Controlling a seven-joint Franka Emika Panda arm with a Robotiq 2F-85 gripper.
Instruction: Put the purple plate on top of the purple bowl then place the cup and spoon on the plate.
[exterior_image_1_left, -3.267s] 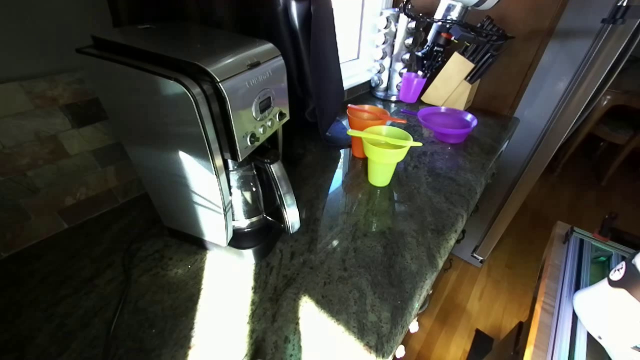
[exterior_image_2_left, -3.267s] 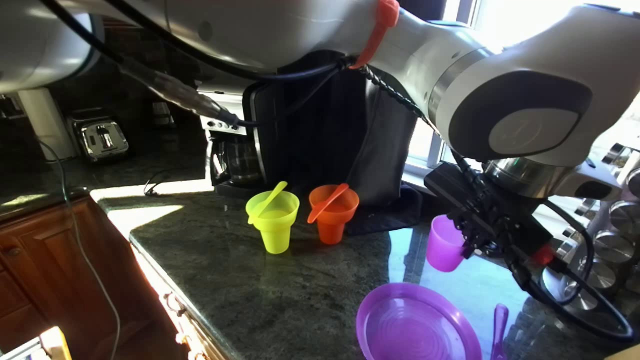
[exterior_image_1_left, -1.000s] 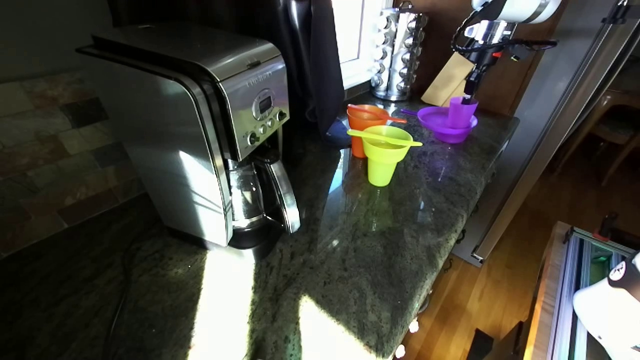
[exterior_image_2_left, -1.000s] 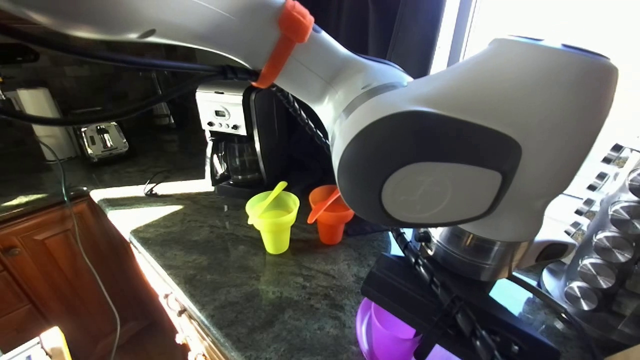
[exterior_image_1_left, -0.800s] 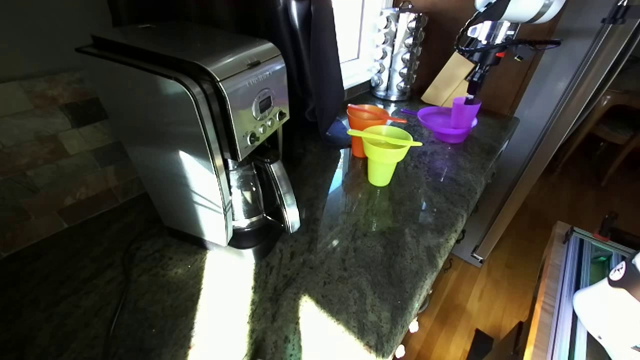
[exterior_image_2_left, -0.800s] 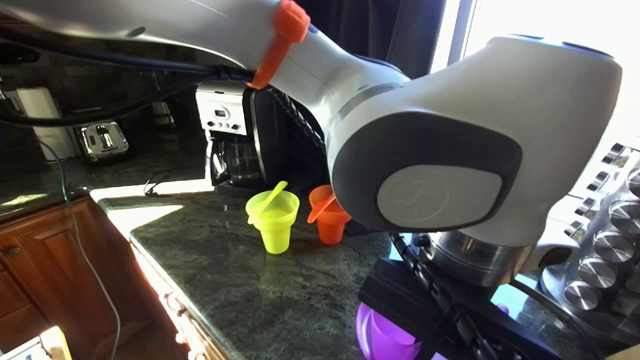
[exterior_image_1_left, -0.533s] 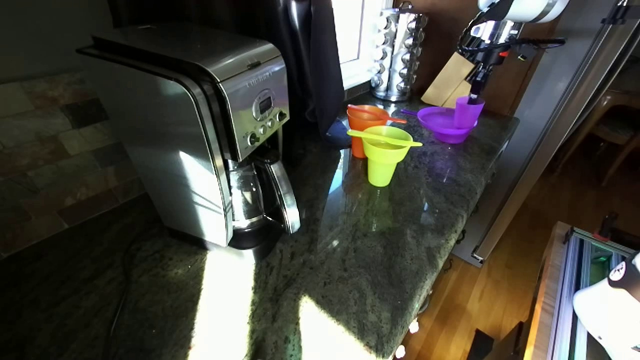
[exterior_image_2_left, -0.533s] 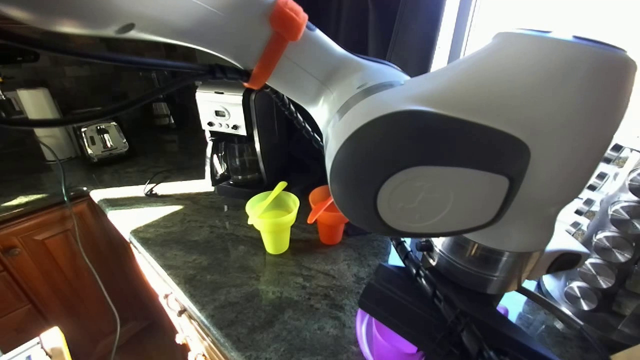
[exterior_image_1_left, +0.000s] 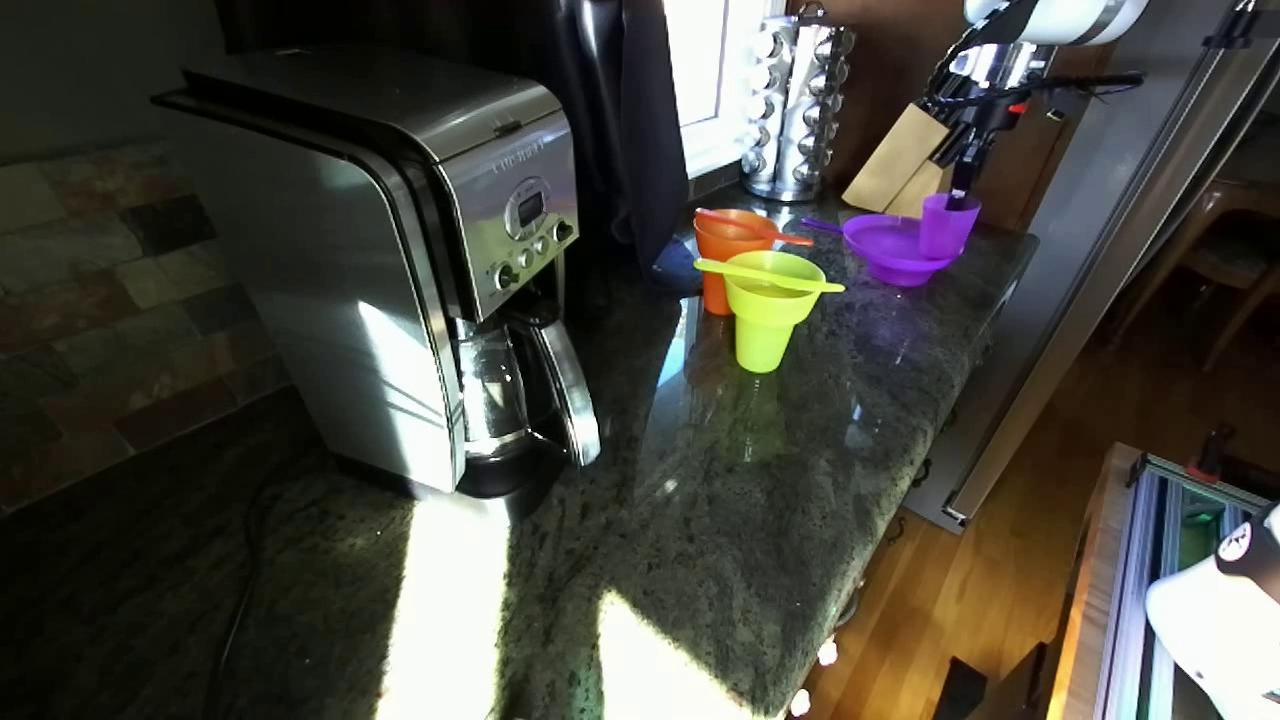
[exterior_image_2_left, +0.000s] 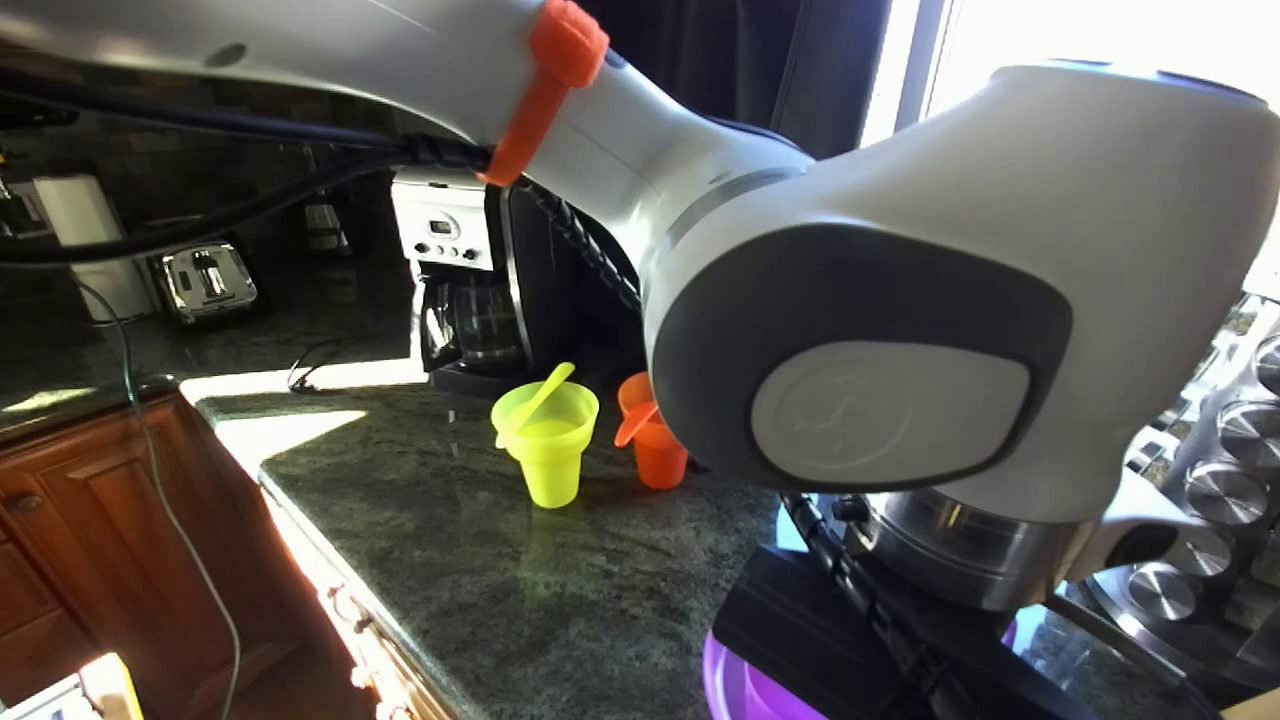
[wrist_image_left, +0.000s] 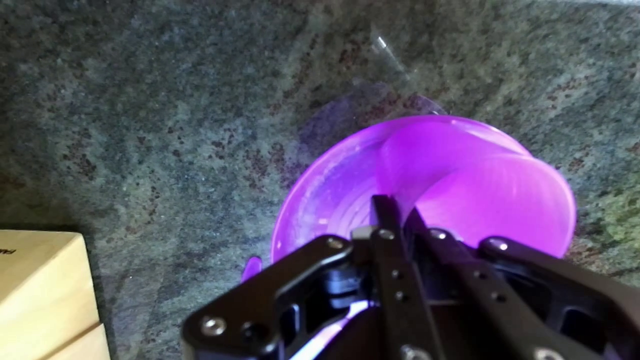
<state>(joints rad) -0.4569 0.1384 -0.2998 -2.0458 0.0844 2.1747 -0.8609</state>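
Note:
The purple plate (exterior_image_1_left: 880, 240) lies on top of the purple bowl (exterior_image_1_left: 900, 278) at the counter's far end. My gripper (exterior_image_1_left: 958, 202) is shut on the wall of the purple cup (exterior_image_1_left: 946, 232). The cup is at the plate's right side; whether its base rests on the plate is unclear. In the wrist view my fingertips (wrist_image_left: 400, 207) pinch the wall of the cup (wrist_image_left: 500, 200) over the plate (wrist_image_left: 320, 200). The purple spoon (exterior_image_1_left: 822, 225) lies on the counter beside the plate; its tip shows in the wrist view (wrist_image_left: 251, 269). In an exterior view the arm hides most of the plate (exterior_image_2_left: 728, 680).
A yellow-green cup (exterior_image_1_left: 765, 320) and an orange cup (exterior_image_1_left: 715, 270), each with a spoon across it, stand nearby. A knife block (exterior_image_1_left: 895, 160) and a spice rack (exterior_image_1_left: 790, 120) stand behind the plate. A coffee maker (exterior_image_1_left: 400, 250) is farther along the counter.
The held cup has moved from near the spice rack to over the plate, then slightly right in the exterior view. The plate has shifted slightly the same way in the last half second.

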